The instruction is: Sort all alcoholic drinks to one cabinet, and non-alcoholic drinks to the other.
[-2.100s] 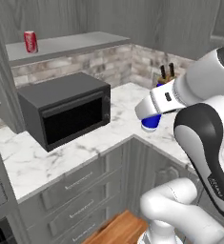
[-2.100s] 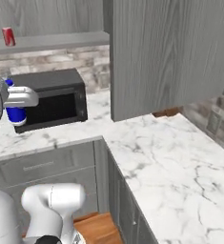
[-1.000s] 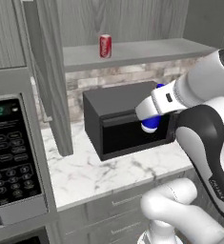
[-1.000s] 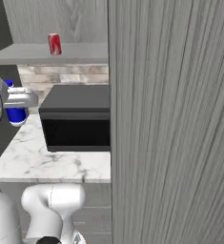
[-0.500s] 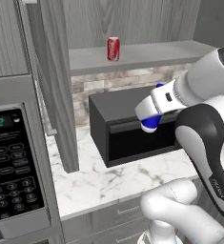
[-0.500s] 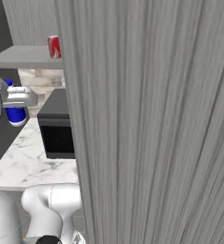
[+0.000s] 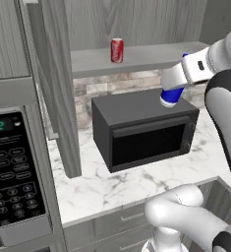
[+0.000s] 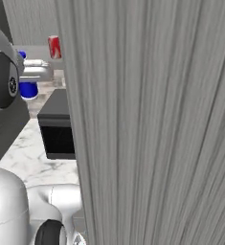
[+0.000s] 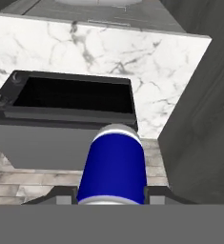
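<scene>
Pincer (image 7: 172, 92)-held bottle (image 7: 171, 95) above microwave (image 7: 141, 129) (shelf (image 7: 151, 53) behind)

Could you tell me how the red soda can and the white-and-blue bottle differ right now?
The red soda can stands upright on the open cabinet shelf; the white-and-blue bottle hangs in the air above the black microwave. The can stands free, while the bottle is clamped in the gripper. The can is red with white lettering; the bottle shows a blue band. Both are roughly cylindrical drink containers.
</scene>
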### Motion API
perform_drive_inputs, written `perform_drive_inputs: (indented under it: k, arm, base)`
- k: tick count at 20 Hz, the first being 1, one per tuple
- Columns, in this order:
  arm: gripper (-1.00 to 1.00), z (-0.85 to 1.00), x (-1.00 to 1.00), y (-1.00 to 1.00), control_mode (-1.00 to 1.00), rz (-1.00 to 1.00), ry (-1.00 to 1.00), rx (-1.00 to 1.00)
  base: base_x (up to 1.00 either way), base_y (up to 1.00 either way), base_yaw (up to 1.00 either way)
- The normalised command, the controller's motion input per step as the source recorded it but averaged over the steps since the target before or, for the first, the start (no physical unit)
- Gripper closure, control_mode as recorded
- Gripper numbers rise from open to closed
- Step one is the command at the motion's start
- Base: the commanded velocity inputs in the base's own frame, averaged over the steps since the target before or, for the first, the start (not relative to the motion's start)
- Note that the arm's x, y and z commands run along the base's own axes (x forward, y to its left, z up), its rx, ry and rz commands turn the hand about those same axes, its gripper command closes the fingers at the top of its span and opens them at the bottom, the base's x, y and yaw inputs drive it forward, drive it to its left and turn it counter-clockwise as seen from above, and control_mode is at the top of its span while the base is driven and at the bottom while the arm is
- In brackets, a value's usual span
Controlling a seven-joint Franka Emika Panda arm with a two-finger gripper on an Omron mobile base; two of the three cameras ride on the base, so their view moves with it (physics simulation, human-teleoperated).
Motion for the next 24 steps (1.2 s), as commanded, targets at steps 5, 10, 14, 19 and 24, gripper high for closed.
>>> perform_drive_inputs:
  k: [5, 10, 14, 19, 24]
  arm:
    - [1.00, 0.60, 0.64, -0.42, -1.00, 0.00, -0.17, -0.11]
    - [1.00, 0.23, 0.86, -0.13, -1.00, 0.00, -0.06, -0.15]
    - [1.00, 0.00, 0.92, -0.02, -1.00, 0.00, -0.01, -0.11]
    - [1.00, -0.14, 0.86, -0.14, -1.00, 0.00, 0.00, -0.02]
    - [1.00, -0.24, 0.92, -0.19, -1.00, 0.00, 0.00, 0.00]
  base:
    - [0.00, 0.00, 0.00]
    - [0.00, 0.00, 0.00]
    - [0.00, 0.00, 0.00]
    - [0.00, 0.00, 0.00]
    - [0.00, 0.00, 0.00]
